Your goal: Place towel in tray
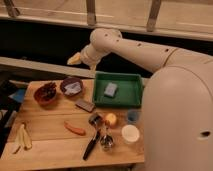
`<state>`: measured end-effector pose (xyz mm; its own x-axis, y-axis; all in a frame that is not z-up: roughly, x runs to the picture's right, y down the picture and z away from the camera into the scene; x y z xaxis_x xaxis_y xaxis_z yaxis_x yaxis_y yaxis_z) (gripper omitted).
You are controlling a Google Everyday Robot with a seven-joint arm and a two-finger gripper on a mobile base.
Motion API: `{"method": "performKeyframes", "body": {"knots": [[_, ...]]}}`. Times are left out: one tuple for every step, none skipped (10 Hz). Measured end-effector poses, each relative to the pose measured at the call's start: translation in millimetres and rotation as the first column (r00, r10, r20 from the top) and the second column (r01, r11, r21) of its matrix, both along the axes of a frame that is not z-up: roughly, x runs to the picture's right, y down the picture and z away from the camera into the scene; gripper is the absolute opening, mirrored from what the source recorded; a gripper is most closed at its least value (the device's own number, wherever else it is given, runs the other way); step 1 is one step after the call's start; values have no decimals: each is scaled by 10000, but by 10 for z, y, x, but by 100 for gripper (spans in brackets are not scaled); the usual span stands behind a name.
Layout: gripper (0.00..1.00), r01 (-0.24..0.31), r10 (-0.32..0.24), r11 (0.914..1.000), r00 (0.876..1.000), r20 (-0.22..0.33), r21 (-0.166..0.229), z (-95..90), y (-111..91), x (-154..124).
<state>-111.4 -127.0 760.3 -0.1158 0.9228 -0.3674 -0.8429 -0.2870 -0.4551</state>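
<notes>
Towel point(73, 90), left of the tray point(118, 75), is judged light and limp, best pinched at a raised fold by the spread, empty pincer point(75, 59) held above-left of the tray.

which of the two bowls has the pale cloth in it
The purple bowl, the one nearer the green tray: the towel lies in it. The reddish bowl holds dark pieces. The gripper hangs open, just beyond the purple bowl.
</notes>
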Motion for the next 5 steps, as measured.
{"method": "performKeyframes", "body": {"knots": [[80, 32, -32, 10000, 10000, 11, 64, 21, 18, -32], [80, 12, -12, 9999, 10000, 28, 141, 82, 27, -108], [80, 8, -9, 9999, 10000, 77, 168, 140, 38, -224], [80, -9, 6, 9998, 9999, 167, 179, 269, 92, -435], [80, -52, 47, 9998, 9997, 230, 194, 396, 161, -562]]}}
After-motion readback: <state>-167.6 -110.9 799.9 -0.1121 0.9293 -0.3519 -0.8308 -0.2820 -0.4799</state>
